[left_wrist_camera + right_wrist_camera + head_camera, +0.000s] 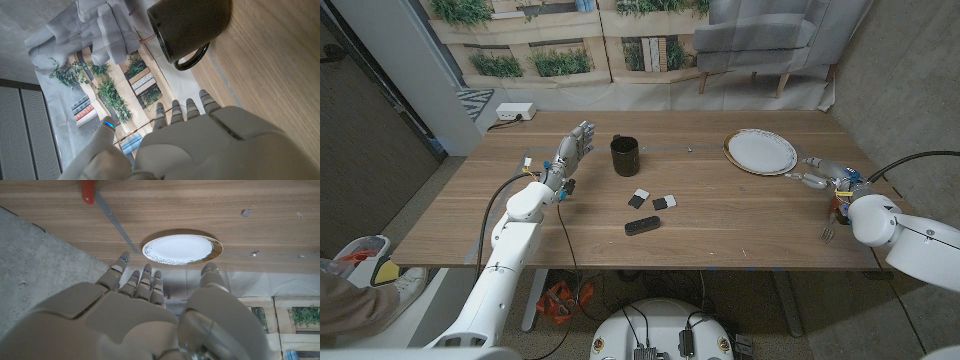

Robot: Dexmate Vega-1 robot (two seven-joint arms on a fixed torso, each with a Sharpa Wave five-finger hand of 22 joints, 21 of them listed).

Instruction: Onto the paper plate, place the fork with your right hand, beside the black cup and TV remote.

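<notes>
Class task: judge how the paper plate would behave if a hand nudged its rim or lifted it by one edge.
The paper plate looks thin and shallow, so it is probably light and would slide across the smooth wooden table when nudged. Lifted by one edge, it may flex. Nothing lies on it to weigh it down.

Two small black-and-white blocks (639,198) (665,203) lie mid-table; white power strip (515,112) on table's back left corner; grey sofa (770,35) beyond.

Even, soft indoor light, faint shadows beside the glossy black cup (625,156); wrist views blur their near hands.
</notes>
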